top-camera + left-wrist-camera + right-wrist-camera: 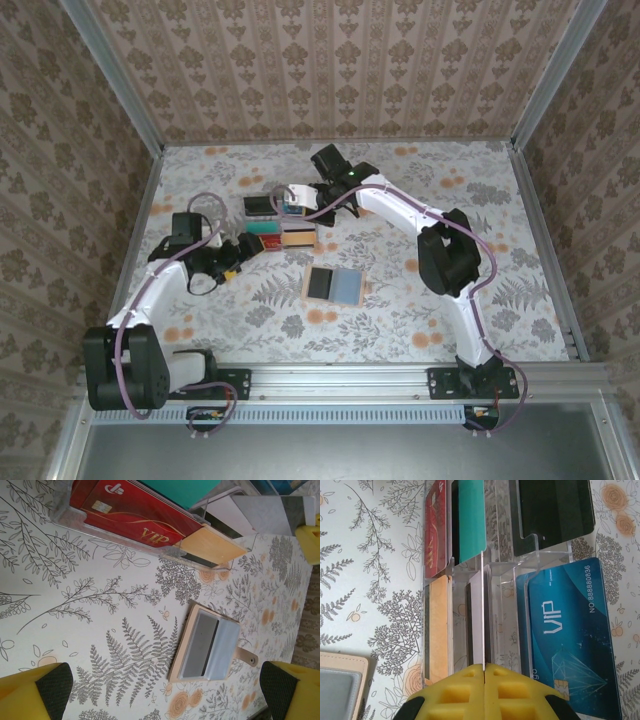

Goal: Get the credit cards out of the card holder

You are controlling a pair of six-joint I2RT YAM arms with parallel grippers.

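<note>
A thin tan-peach bifold card holder (335, 285) with a blue-grey inner panel lies open and flat on the floral-printed tabletop (430, 190). It sits between my two arms, nearer my bases than the clear acrylic rack (262, 215) of cards, and apart from it. My left gripper (162, 695) hangs above the table with its yellow fingers spread wide and nothing between them. In my left wrist view the open holder lies on the table between them. I cannot tell whether its pockets hold any card. My right gripper (484, 690) is over the rack, its yellow fingers pressed together. A thin grey card (476, 620) runs edge-on into the seam between them, so it looks pinched there. Several cards stand in the rack's slots. A glossy red card (435, 530) with gold lettering and a plain teal card (470, 520) stand side by side. A black card (552, 510) is in the next section. A blue card (570, 630) marked VIP and a tan-orange card (439, 625) stand in the row closer to my right fingers.
</note>
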